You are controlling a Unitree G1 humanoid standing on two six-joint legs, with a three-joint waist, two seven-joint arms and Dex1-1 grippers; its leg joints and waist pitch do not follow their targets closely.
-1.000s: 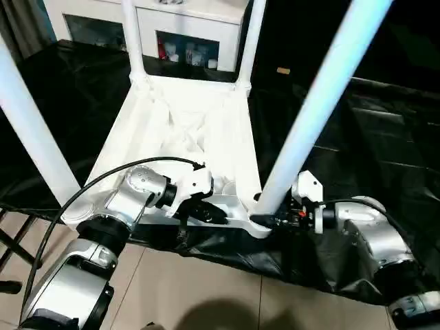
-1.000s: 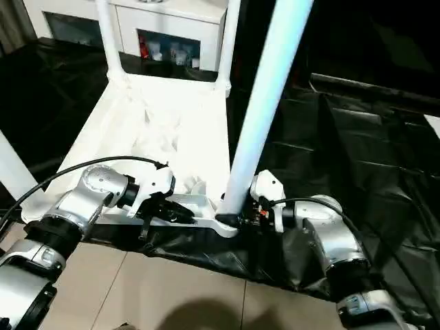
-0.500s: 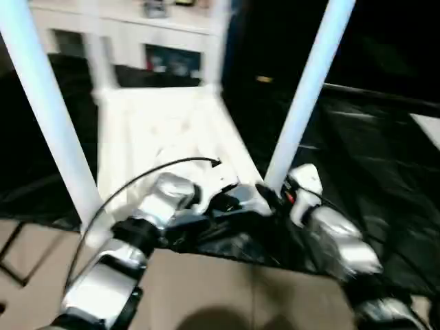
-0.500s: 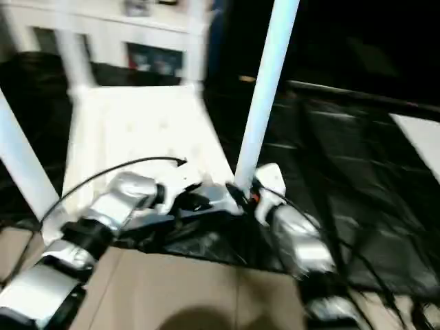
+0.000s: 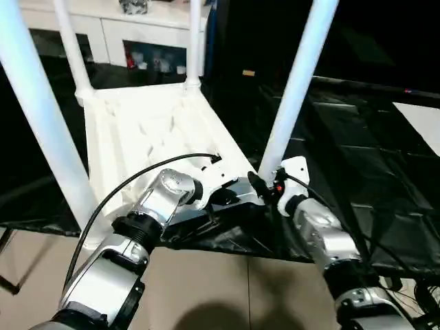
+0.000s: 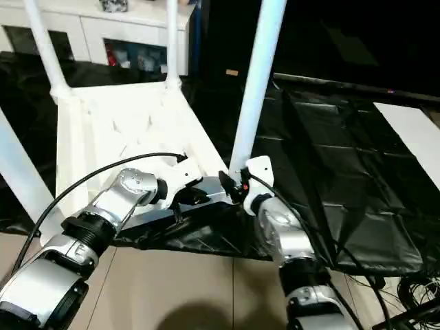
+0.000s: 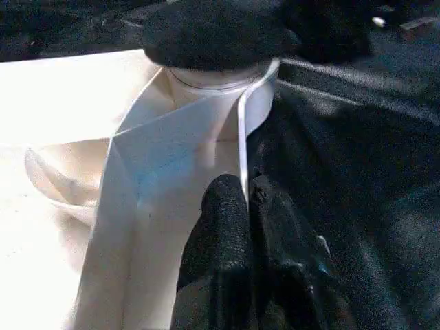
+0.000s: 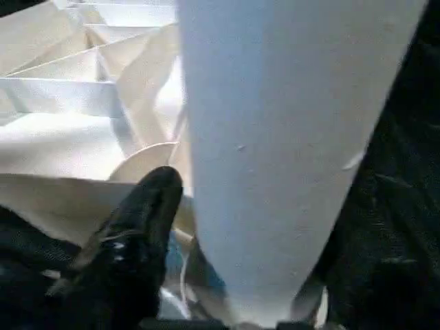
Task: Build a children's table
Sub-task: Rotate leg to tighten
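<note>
The children's table (image 5: 158, 130) lies upside down on black sheeting, its ribbed underside facing up and four white legs standing in the corner sockets. My left gripper (image 7: 249, 199) is shut on the thin rim of the top, just short of the near right socket (image 7: 213, 75). The near right leg (image 5: 295, 89) rises from that socket. My right gripper (image 5: 265, 189) straddles its base, and one black finger (image 8: 137, 227) stands a little off the tube (image 8: 289, 137), so the jaws are open.
Black sheeting (image 5: 357, 137) covers the floor to the right and behind. A white cabinet (image 5: 137, 27) stands at the back. Beige tiles (image 5: 206, 289) lie below the table's near edge, and cables (image 6: 405, 295) lie at the lower right. The near left leg (image 5: 41, 117) stands close to my left arm.
The whole picture has swung, so the camera moved. Both grippers stay at the near right corner. My right forearm now reaches in from the front rather than from the side.
</note>
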